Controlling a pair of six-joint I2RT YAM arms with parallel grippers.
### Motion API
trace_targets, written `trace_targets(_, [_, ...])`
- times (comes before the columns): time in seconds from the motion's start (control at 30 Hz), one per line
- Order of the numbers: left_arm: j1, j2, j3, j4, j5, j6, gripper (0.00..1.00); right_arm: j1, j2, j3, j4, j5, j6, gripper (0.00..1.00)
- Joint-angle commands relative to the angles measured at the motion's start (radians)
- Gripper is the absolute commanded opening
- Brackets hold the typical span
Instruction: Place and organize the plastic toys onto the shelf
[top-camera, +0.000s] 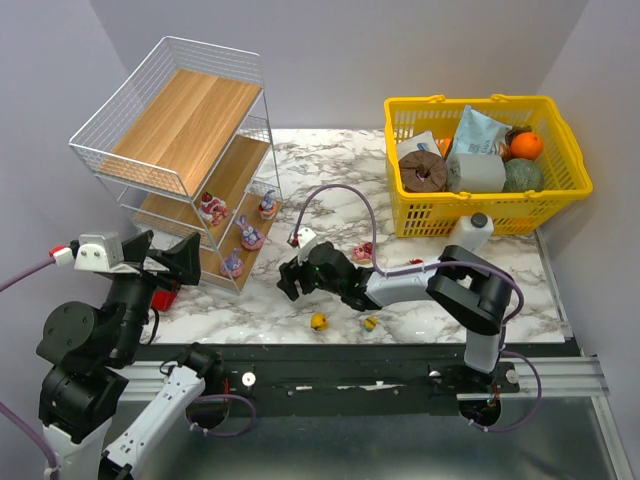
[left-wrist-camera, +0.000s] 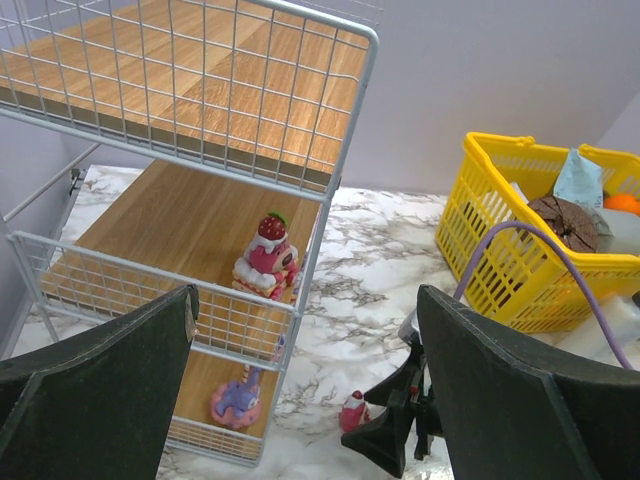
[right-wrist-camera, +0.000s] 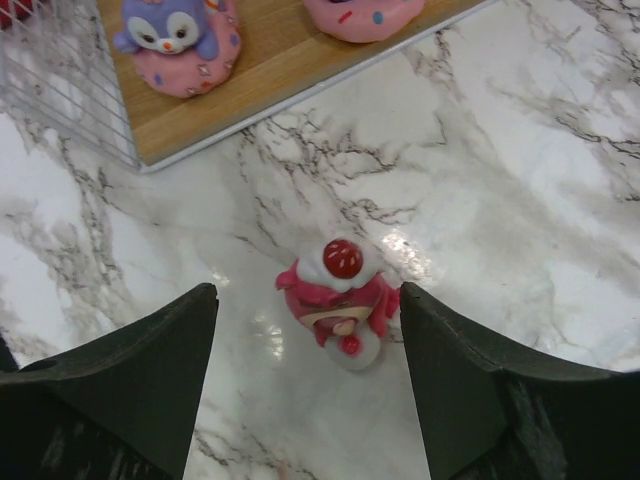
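The shelf (top-camera: 190, 115) stands at the far left with several plastic toys on its lower boards: a pink cake-like one (top-camera: 210, 207) and purple ones (top-camera: 249, 234). My right gripper (right-wrist-camera: 308, 325) is open just in front of the shelf. A pink toy with a red berry on top (right-wrist-camera: 338, 297) stands on the marble between its fingers, which do not grip it. Another pink toy (top-camera: 362, 252) and two yellow ducks (top-camera: 319, 321) (top-camera: 370, 323) lie on the table. My left gripper (left-wrist-camera: 305, 390) hangs open and empty near the shelf's front corner.
A yellow basket (top-camera: 480, 205) full of groceries sits at the far right, with a white bottle (top-camera: 472, 232) in front of it. A red container stands by my left arm. The right arm's purple cable (top-camera: 345, 190) loops over the table's middle.
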Motion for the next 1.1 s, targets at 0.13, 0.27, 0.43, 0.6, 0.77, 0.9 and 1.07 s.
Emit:
trace_targets(0.13, [-0.006,0.026,0.022,-0.015,0.003,0.012,0.99,-0.038,0.063,-0.058,0.124,-0.064,-0.060,0.80])
trace_targets(0.27, [-0.006,0.032,0.010,-0.010,0.006,0.012,0.99,-0.037,0.086,-0.053,0.133,-0.066,-0.066,0.80])
trace_targets(0.43, [-0.006,0.030,0.005,-0.007,0.003,0.013,0.99,-0.038,0.120,-0.033,0.133,-0.070,-0.073,0.73])
trace_targets(0.6, [-0.006,0.030,0.005,-0.008,0.001,0.018,0.99,-0.038,0.143,-0.012,0.119,-0.047,-0.062,0.55])
trace_targets(0.77, [-0.006,0.026,0.002,-0.010,-0.001,0.018,0.99,-0.038,0.143,0.005,0.104,-0.026,-0.054,0.32])
trace_targets(0.9, [-0.006,0.024,0.005,-0.010,-0.001,0.018,0.99,-0.037,0.129,0.031,0.061,0.008,-0.028,0.17])
trace_targets(1.07, [-0.006,0.020,0.010,-0.012,-0.005,0.020,0.99,-0.037,0.030,0.089,-0.072,0.049,0.026,0.14])
